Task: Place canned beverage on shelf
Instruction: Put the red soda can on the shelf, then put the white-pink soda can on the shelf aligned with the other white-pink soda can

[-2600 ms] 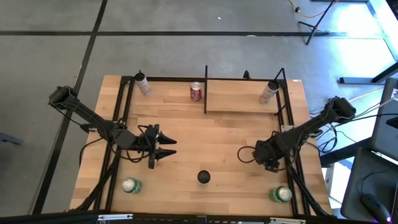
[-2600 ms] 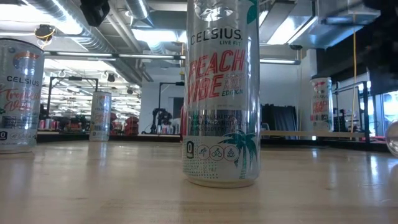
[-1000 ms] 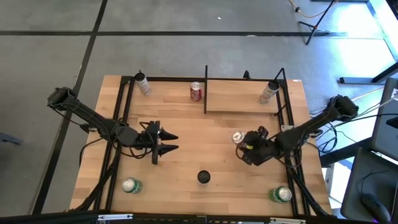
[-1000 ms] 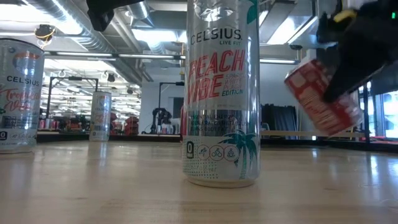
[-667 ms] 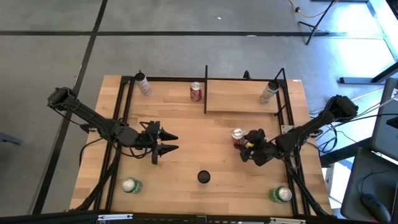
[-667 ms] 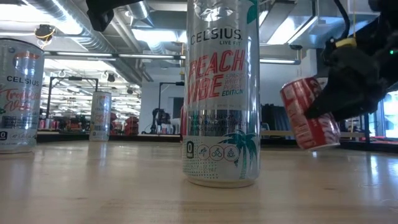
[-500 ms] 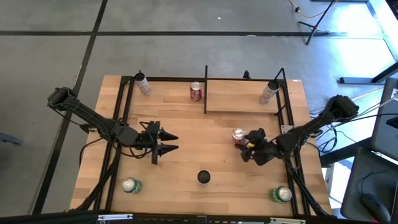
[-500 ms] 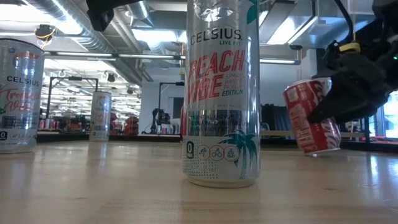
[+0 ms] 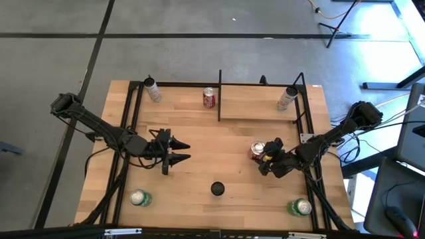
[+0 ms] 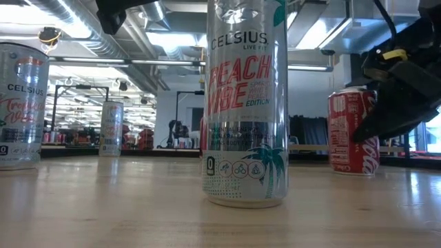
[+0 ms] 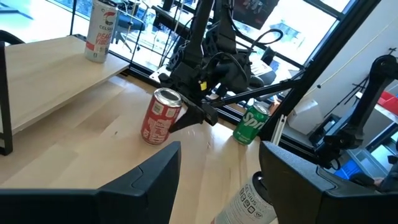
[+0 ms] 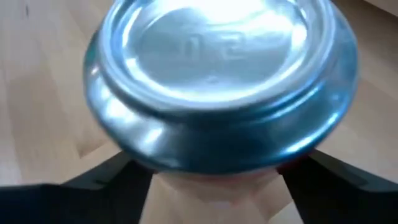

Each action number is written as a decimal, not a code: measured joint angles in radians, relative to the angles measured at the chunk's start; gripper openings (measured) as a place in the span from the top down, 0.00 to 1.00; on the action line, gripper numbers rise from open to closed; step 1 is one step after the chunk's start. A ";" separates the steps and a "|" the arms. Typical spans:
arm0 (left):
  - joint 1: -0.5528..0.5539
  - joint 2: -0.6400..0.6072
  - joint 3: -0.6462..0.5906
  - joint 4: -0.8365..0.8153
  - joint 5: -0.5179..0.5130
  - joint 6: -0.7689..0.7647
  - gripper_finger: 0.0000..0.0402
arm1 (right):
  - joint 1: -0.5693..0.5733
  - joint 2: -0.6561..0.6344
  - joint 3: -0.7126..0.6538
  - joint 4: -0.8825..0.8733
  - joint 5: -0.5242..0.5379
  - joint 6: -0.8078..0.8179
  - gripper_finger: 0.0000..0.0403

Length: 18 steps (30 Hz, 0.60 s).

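Note:
A red can [image 9: 257,149] stands upright on the tabletop right of centre; it also shows in the low view [image 10: 351,131] and the left wrist view [image 11: 158,118]. My right gripper [image 9: 265,155] is open around it. The shelf [image 9: 259,109], a light board in black rods, stands at the far edge and bears a slim can [image 9: 287,98]. My left gripper [image 9: 182,151] hovers open and empty left of centre, pointing toward the table's right. My right gripper has the red can between its two open fingers [image 12: 102,177], one on each side, below the silver top end [image 12: 221,74]. The fingers come slanting down from the table's right side. The can stands upright with its base on the table [image 10: 355,171].
A tall Celsius can [image 10: 246,103] stands near the front edge at the middle [image 9: 217,189]. Green cans stand at the front left [image 9: 139,198] and front right [image 9: 300,207]. Another red can [image 9: 210,97] and a slim can [image 9: 152,89] stand at the far edge.
My right gripper has come down with the red can. The can was lifted clear and tilted a second ago; it has turned upright and now stands with its base on the table. The gripper is letting go of it.

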 joint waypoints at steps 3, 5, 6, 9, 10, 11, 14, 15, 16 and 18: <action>0.000 0.000 0.000 0.000 0.000 0.000 0.48 | -0.002 0.003 -0.005 -0.016 -0.019 0.000 0.07; 0.000 0.000 0.000 0.000 0.000 0.000 0.48 | -0.002 0.001 -0.002 -0.007 -0.035 0.000 0.03; 0.000 0.000 0.000 0.000 0.000 0.000 0.48 | -0.002 -0.002 0.003 -0.017 -0.047 0.000 0.03; 0.000 0.000 0.000 0.000 -0.001 0.002 0.48 | -0.002 -0.013 0.040 -0.082 -0.121 0.001 0.04; 0.000 0.000 0.000 -0.001 -0.001 0.007 0.48 | -0.002 -0.020 0.059 -0.115 -0.152 0.000 0.05; 0.000 0.000 0.000 -0.001 -0.001 0.011 0.48 | -0.002 -0.027 0.077 -0.153 -0.188 0.000 0.06; 0.000 0.000 0.000 -0.001 0.006 0.034 0.48 | -0.002 -0.032 0.138 -0.259 -0.320 0.000 0.09; 0.000 0.000 0.000 -0.002 0.008 0.034 0.48 | -0.002 -0.033 0.156 -0.305 -0.361 0.000 0.10; 0.000 0.000 0.000 -0.002 0.009 0.034 0.48 | -0.001 -0.035 0.175 -0.351 -0.390 0.000 0.11; -0.001 0.000 0.000 -0.002 0.009 0.035 0.48 | -0.001 -0.036 0.221 -0.422 -0.403 0.005 0.12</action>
